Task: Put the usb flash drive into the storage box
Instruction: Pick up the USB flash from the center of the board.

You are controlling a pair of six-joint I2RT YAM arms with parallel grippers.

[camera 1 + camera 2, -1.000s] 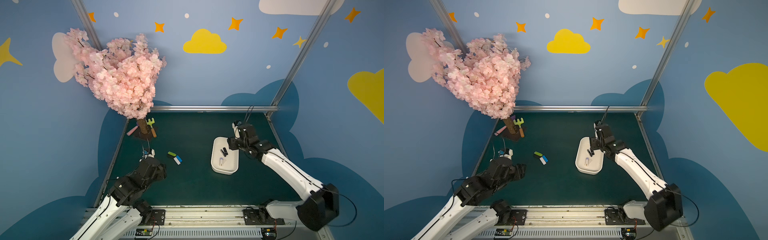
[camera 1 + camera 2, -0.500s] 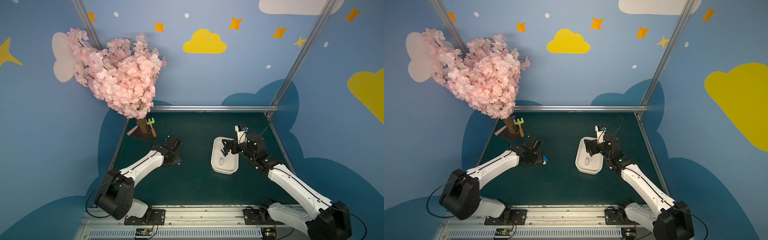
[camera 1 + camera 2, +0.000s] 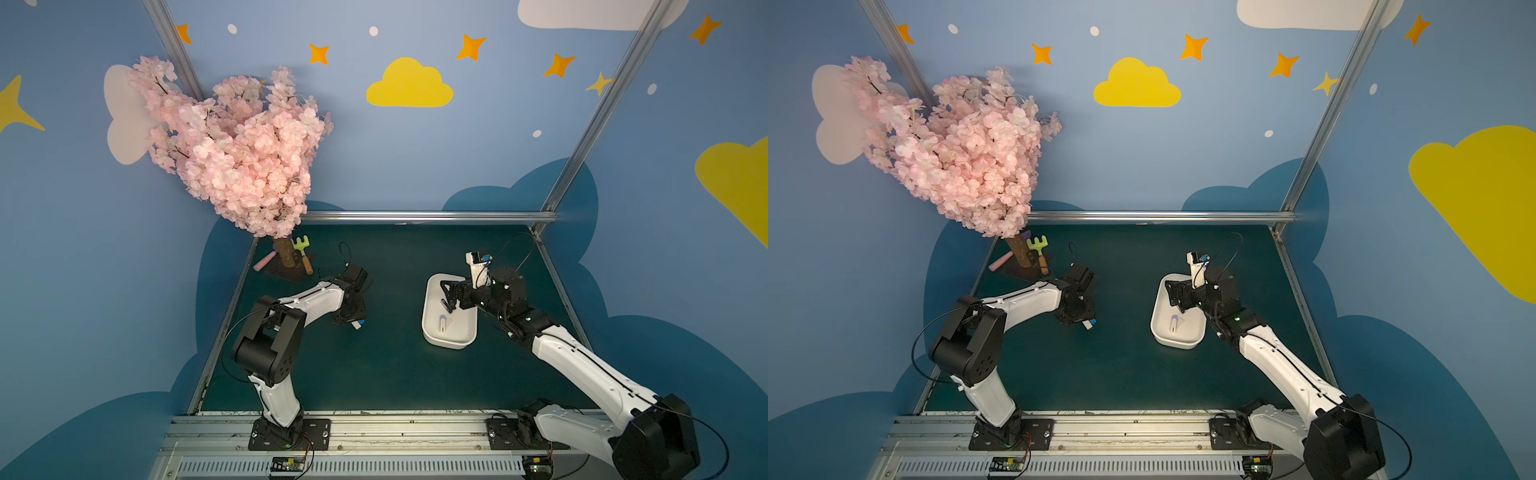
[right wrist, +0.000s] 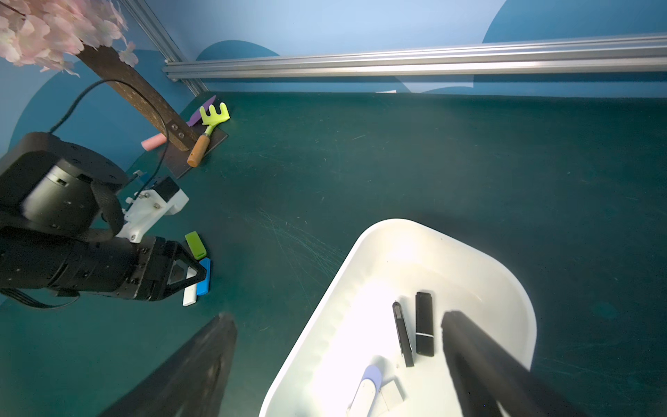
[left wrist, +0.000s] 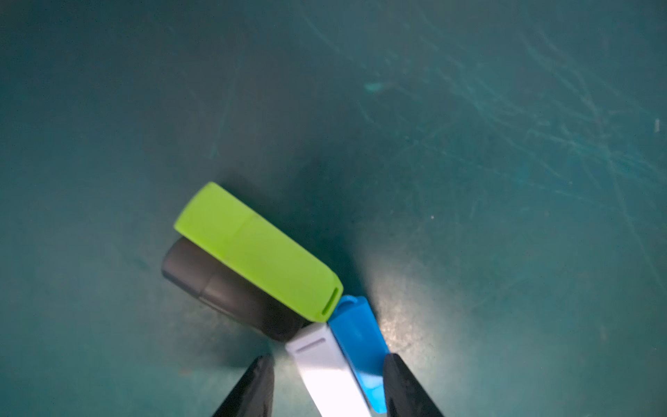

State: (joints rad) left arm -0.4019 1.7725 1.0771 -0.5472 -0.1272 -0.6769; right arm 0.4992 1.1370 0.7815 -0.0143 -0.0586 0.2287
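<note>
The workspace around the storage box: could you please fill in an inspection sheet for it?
Surface: green mat, scratched.
Job's things: storage box holds a black stick, a thin black stick and a lilac-capped stick; green stick, grey stick, white stick and blue stick lie clustered on the mat.
Clutter: toy rake and pink stick by the blossom tree.
Grippers: left gripper open, straddling the white and blue sticks; right gripper open, empty, one finger over the box.
Cables: black cable loops at the left wrist, hanging free.
Surroundings: aluminium rail, painted blue walls.
</note>
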